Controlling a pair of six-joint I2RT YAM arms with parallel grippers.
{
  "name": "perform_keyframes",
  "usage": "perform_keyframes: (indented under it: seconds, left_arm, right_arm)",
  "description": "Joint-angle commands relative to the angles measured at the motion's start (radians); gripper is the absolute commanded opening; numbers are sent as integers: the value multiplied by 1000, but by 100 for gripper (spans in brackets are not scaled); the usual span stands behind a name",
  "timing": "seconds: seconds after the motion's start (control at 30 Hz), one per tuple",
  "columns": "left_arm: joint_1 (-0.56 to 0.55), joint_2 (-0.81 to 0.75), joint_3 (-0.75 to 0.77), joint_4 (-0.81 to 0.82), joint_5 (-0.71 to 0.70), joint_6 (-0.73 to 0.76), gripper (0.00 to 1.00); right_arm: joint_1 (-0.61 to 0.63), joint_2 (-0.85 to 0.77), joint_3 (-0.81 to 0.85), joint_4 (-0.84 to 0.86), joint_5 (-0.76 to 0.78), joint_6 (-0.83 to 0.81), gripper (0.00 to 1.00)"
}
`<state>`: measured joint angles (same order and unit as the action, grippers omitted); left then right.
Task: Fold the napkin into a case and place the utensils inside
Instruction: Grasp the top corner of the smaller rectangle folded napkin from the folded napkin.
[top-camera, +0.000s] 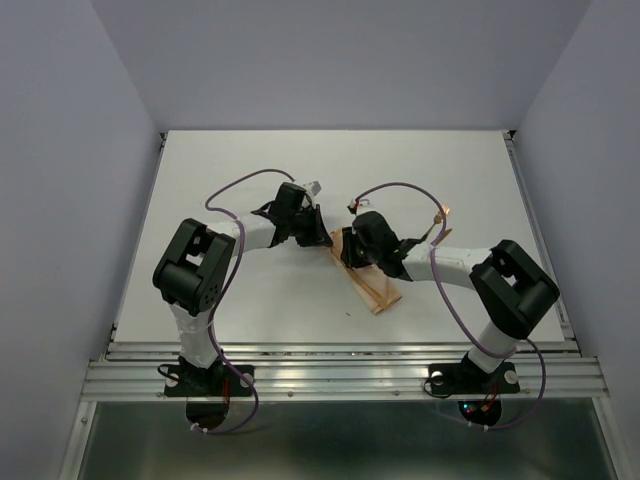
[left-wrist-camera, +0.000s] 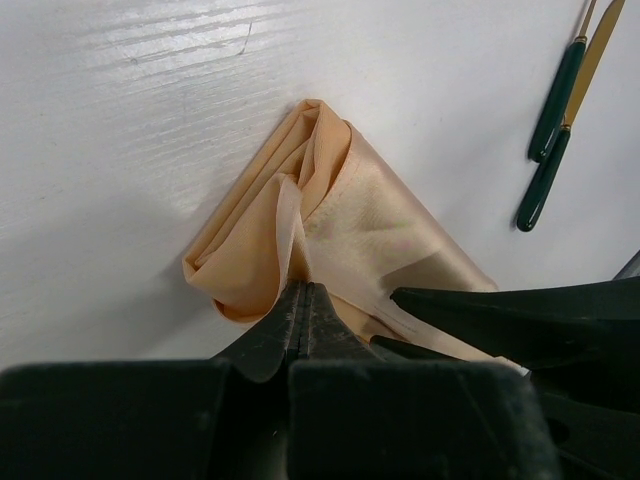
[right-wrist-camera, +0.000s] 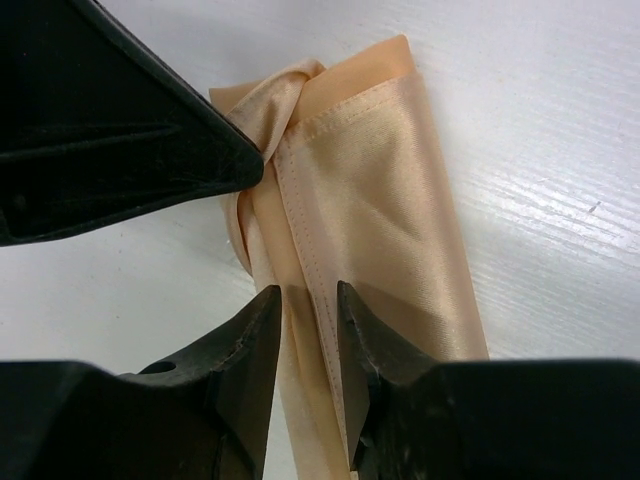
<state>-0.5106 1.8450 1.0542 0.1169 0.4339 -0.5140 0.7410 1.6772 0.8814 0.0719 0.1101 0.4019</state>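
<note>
White surface (top-camera: 250, 160) fills the middle of the overhead view, and the peach napkin (top-camera: 372, 287) lies at its centre as a narrow folded strip slanting toward the lower right. The left claw (left-wrist-camera: 303, 292) is closed tight, pinching a bunched fold at the strip's upper-left end. The right claw (right-wrist-camera: 307, 298) stands partly open, its jaws straddling the hemmed edge without squeezing it. Two dark-handled utensils (left-wrist-camera: 548, 150) lie apart from the cloth, at the upper right of the left wrist view.

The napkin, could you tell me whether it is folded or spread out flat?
Folded: the napkin lies as a narrow layered strip, bunched where the left end effector pinches it.
</note>
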Motion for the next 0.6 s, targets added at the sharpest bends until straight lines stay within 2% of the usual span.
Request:
perform_keyframes:
  seconds: [0.0, 0.1, 0.3, 0.47, 0.57]
  left_arm:
    - [-11, 0, 18, 26, 19, 2, 0]
    - [-11, 0, 18, 27, 19, 2, 0]
    - [-12, 8, 20, 32, 20, 0, 0]
    - [-16, 8, 23, 35, 23, -3, 0]
    - [-16, 5, 20, 35, 23, -1, 0]
  right_arm:
    - [9, -30, -22, 52, 49, 18, 34]
    - [9, -11, -9, 42, 22, 8, 34]
    - [9, 12, -10, 37, -30, -3, 43]
    - [9, 32, -7, 14, -14, -11, 42]
    - [9, 38, -12, 14, 11, -11, 37]
